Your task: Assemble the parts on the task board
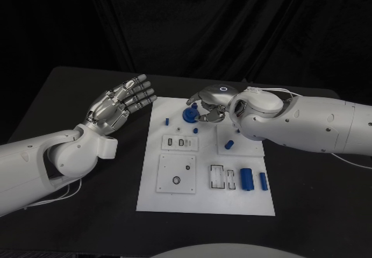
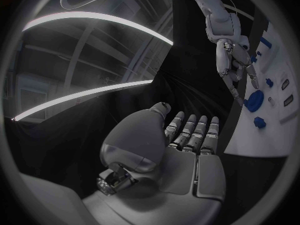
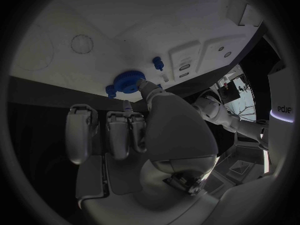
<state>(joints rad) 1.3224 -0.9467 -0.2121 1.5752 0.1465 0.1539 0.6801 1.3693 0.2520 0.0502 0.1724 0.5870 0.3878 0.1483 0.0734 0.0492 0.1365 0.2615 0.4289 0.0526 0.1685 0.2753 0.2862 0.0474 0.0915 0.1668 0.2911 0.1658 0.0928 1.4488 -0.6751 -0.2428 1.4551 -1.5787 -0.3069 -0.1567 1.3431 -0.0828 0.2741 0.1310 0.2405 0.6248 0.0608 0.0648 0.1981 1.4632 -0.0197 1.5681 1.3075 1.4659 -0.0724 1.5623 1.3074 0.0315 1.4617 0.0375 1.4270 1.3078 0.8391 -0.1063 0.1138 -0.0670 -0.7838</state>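
I see the flat white rectangular task board (image 1: 203,201) lying mid-desk on the matte black desk (image 1: 70,97), with recessed sockets and small glossy blue plastic parts. The round blue toothed gear-like part (image 1: 190,114) stands at the board's far end; two blue cylinders (image 1: 247,179) lie near the front right. The right silver jointed-metal robot hand (image 1: 208,105) is over the gear, one fingertip (image 3: 142,86) touching its rim; a grip I cannot tell. The left silver robot hand (image 1: 119,106) hovers beside the board, fingers straight and apart, holding nothing.
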